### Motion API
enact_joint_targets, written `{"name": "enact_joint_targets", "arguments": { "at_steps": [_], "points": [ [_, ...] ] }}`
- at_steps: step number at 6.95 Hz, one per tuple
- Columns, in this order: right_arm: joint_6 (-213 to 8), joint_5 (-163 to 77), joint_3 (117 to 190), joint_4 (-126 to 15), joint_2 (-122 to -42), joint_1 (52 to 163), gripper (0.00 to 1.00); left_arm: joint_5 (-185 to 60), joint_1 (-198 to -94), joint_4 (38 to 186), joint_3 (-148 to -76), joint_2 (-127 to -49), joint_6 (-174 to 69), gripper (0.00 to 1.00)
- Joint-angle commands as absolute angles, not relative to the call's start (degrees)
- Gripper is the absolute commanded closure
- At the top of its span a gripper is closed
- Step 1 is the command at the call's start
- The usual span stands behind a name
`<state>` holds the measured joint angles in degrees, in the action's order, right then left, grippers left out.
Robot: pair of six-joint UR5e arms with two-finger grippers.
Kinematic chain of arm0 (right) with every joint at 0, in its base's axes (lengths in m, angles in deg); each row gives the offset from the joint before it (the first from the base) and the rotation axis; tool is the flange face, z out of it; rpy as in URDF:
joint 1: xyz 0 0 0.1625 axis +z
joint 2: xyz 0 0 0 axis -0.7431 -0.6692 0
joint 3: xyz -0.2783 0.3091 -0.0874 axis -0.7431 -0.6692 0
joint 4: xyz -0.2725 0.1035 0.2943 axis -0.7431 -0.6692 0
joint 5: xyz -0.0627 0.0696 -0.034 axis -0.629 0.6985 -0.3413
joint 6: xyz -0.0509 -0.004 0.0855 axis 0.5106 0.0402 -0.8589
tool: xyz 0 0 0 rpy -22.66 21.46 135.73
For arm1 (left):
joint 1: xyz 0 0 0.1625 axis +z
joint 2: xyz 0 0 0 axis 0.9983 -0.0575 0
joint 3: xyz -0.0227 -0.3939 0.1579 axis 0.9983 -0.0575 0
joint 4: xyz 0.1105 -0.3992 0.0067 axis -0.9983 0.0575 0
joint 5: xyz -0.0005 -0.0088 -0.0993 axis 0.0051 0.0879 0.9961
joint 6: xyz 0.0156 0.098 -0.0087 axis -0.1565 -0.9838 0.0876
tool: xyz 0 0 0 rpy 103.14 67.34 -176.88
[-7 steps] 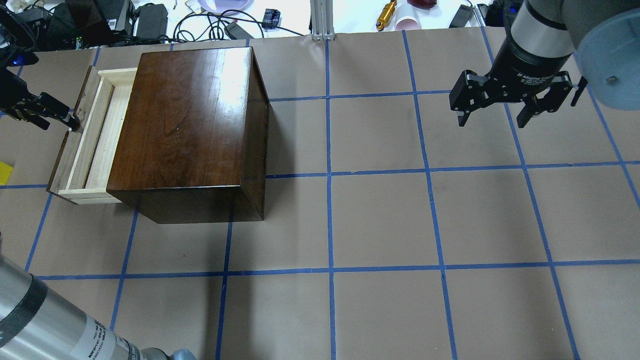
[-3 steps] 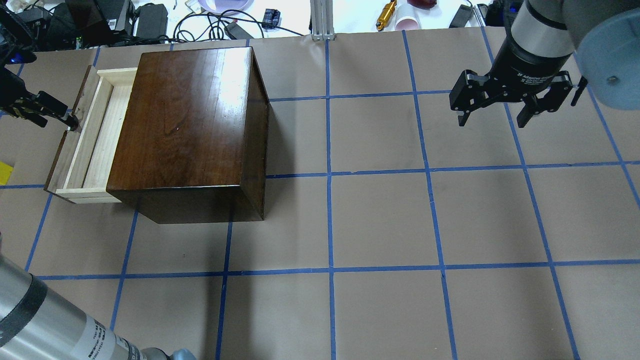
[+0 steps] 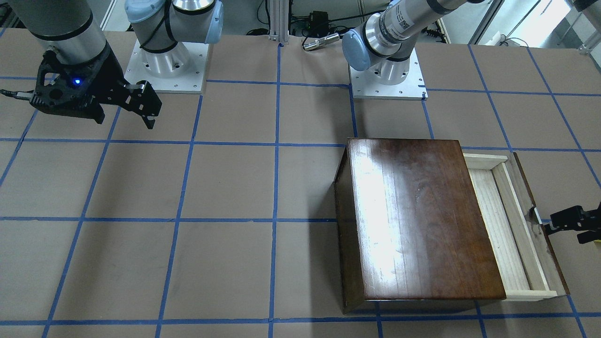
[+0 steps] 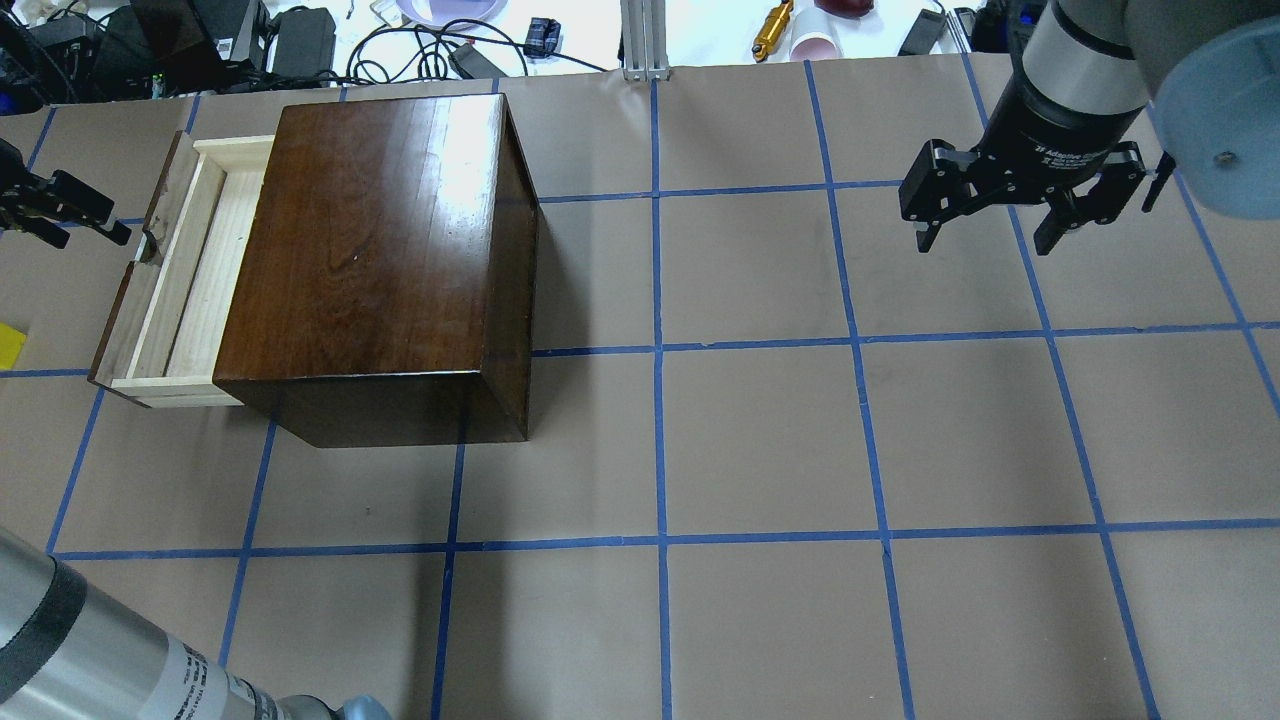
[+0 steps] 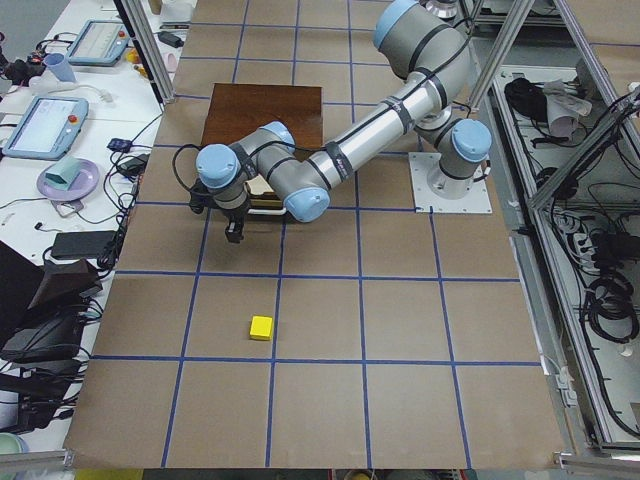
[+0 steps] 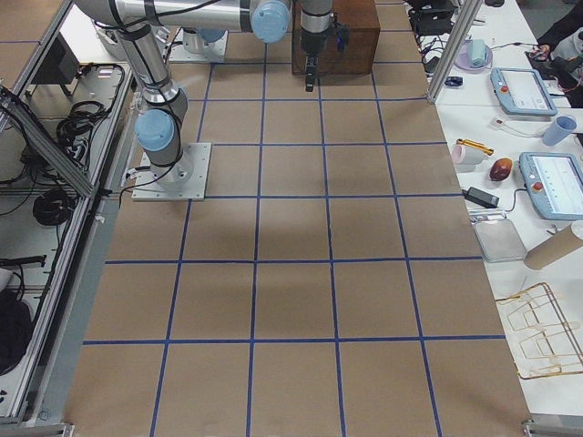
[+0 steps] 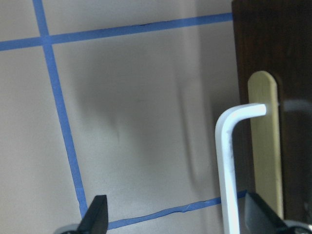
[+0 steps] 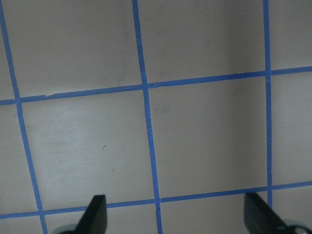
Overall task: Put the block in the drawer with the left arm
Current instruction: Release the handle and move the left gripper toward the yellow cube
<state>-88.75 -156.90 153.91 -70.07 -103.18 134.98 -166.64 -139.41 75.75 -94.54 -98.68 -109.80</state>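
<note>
**A:** Backing off is what changed: the left gripper (image 7: pixel 178 219) has let go of the pull (image 7: pixel 225 161), jaws wide apart. Also the drawer (image 4: pixel 175 270) stands a little further out of the box (image 4: pixel 370 240).

**B:** So the opening looks done. Where is the block (image 5: pixel 261 327)?

**A:** On the tabletop (image 4: pixel 760 440), well apart from the drawer, left of its dark front. Next, I think: go above it, descend, close on two flat faces.

**B:** Materials?

**A:** Plain yellow cube; glossy dark box; pale grained tray; thin bent metal pull. The right gripper (image 4: pixel 985 238) hangs far right, jaws apart too.
</note>
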Motion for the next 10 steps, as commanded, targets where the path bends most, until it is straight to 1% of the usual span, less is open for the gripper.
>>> {"name": "enact_joint_targets", "arguments": {
  "at_steps": [1, 2, 4, 6, 7, 10],
  "points": [
    [-88.8, -156.9, 153.9, -70.1, -103.2, 135.0, 0.00, -168.6, -136.4, 75.1, -90.2, -100.1, -107.8, 0.00],
    [-88.8, -156.9, 153.9, -70.1, -103.2, 135.0, 0.00, -168.7, -135.2, 75.0, -88.4, -101.1, -107.6, 0.00],
    [-88.8, -156.9, 153.9, -70.1, -103.2, 135.0, 0.00, -173.5, -132.1, 68.3, -88.2, -103.6, -108.6, 0.00],
    [-88.8, -156.9, 153.9, -70.1, -103.2, 135.0, 0.00, -173.6, -129.3, 67.2, -88.0, -106.5, -110.9, 0.00],
    [-88.8, -156.9, 153.9, -70.1, -103.2, 135.0, 0.00, -173.7, -128.5, 63.5, -88.0, -108.4, -112.0, 0.00],
    [-88.8, -156.9, 154.0, -70.1, -103.2, 135.0, 0.00, -173.8, -128.3, 61.3, -88.0, -113.0, -114.0, 0.00]
  ]
}}
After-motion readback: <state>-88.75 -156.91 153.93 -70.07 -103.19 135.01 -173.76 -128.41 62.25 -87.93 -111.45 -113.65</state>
